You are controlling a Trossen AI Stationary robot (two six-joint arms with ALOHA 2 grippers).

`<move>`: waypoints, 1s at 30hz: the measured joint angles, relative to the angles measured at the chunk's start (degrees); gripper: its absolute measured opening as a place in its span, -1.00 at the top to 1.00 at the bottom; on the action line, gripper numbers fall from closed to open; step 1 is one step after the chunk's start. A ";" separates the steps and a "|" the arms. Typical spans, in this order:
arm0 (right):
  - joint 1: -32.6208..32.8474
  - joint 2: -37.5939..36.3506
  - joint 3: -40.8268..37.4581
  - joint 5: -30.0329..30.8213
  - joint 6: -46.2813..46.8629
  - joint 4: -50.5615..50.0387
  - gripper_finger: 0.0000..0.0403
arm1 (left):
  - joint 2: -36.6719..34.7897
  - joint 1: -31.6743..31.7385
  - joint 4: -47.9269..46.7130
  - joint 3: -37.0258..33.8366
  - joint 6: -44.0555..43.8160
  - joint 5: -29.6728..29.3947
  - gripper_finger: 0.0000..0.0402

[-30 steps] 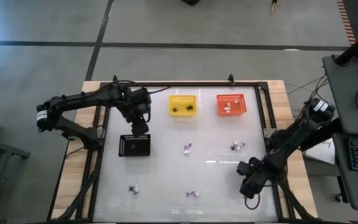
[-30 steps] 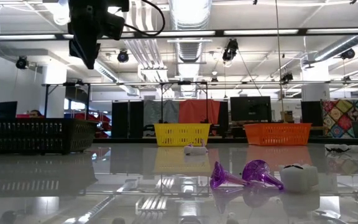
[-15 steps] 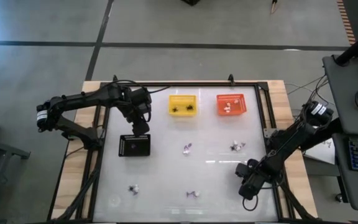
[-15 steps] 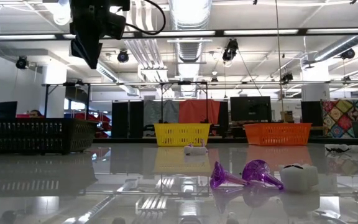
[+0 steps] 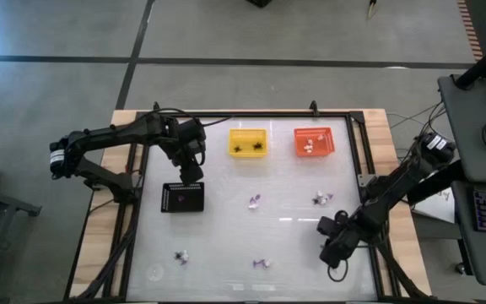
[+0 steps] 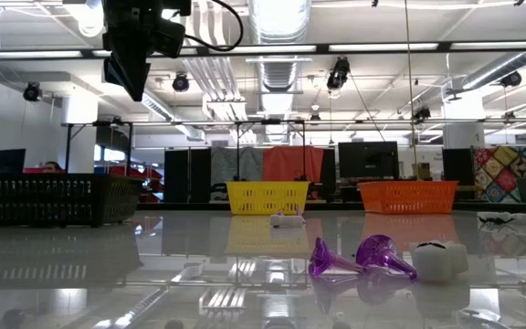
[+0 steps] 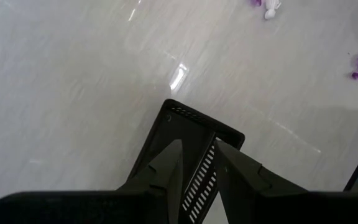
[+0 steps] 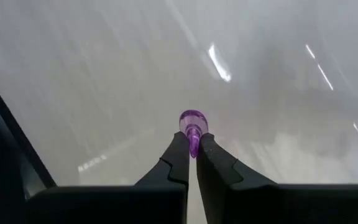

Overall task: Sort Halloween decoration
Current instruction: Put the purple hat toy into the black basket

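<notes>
Near the front right corner of the surface (image 5: 226, 253), the right gripper (image 8: 192, 144) is clenched on a small purple trinket (image 8: 192, 124), pinching its thin stem so the rounded end sticks out past the fingertips. To do this step well I'd lift straight up and go slow, since that's a skinny pinch and the piece could swivel or pop out if the arm swings hard. Which bin purple goes in I honestly can't tell: the yellow basket (image 5: 248, 142) has dark bits in it, the orange basket (image 5: 314, 141) has pale ones, and the black tray (image 5: 182, 198) sits off to the left. The left gripper (image 7: 197, 163) hangs over that tray with its fingers a bit apart and nothing between them.

The remaining trinkets lie loose on the surface: a purple one (image 5: 254, 201) mid-table, a mixed one (image 5: 320, 199) to its right, one (image 5: 180, 257) front left and a purple pair (image 5: 261, 263) front centre.

Compared with a second ago, the right arm has slid a little toward the middle, and its gripper has gone from open to closed. The left arm hasn't budged.
</notes>
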 joint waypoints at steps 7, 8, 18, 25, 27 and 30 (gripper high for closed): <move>-8.80 -0.69 2.41 5.16 -9.62 0.75 0.95 | 0.00 -0.04 0.01 0.00 2.60 0.17 0.63; -10.45 -0.69 2.61 5.12 -11.74 1.53 0.96 | 0.00 -0.04 0.02 0.00 3.02 0.17 0.63; -27.11 -0.67 3.43 2.54 -28.18 15.48 0.96 | -0.01 -0.04 0.00 -0.57 5.62 0.15 0.63; -35.25 0.58 3.43 2.45 -28.66 25.76 0.96 | -2.48 -0.04 0.86 -7.54 6.69 -1.39 0.63; -36.78 1.54 3.43 2.22 -28.62 29.68 0.96 | -3.99 -0.04 2.22 -10.32 6.53 -1.33 0.63; -38.83 3.70 3.41 0.92 -27.20 36.78 0.96 | -6.51 -0.04 4.09 -13.81 5.92 -1.31 0.63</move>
